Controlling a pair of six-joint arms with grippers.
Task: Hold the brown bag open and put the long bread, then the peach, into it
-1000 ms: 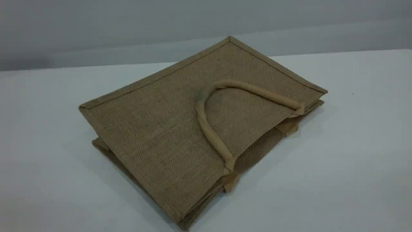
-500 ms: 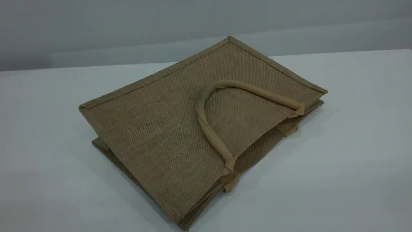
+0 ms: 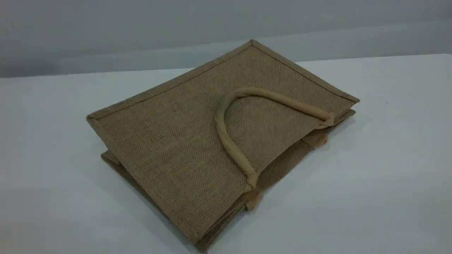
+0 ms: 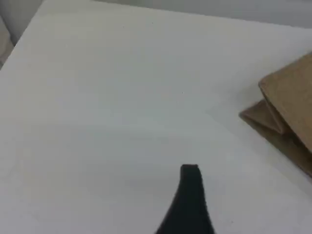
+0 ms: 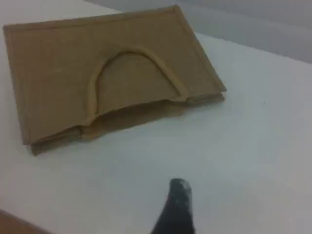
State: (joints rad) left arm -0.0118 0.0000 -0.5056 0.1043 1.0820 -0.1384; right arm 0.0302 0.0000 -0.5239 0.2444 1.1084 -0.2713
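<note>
The brown bag (image 3: 176, 141) lies folded flat in the middle of the white table, its mouth toward the lower right. One tan loop handle (image 3: 282, 100) rests on its upper panel. In the right wrist view the bag (image 5: 53, 68) and its handle (image 5: 131, 50) lie ahead of my right fingertip (image 5: 179, 195), well apart from it. In the left wrist view only a corner of the bag (image 4: 292, 97) shows at the right edge, far from my left fingertip (image 4: 190, 178). Nothing is near either fingertip. The long bread and the peach are out of view.
The white table (image 3: 388, 158) spreads around the bag on all sides. A grey wall (image 3: 106, 28) rises behind its far edge. The table's left edge (image 4: 27, 29) shows in the left wrist view.
</note>
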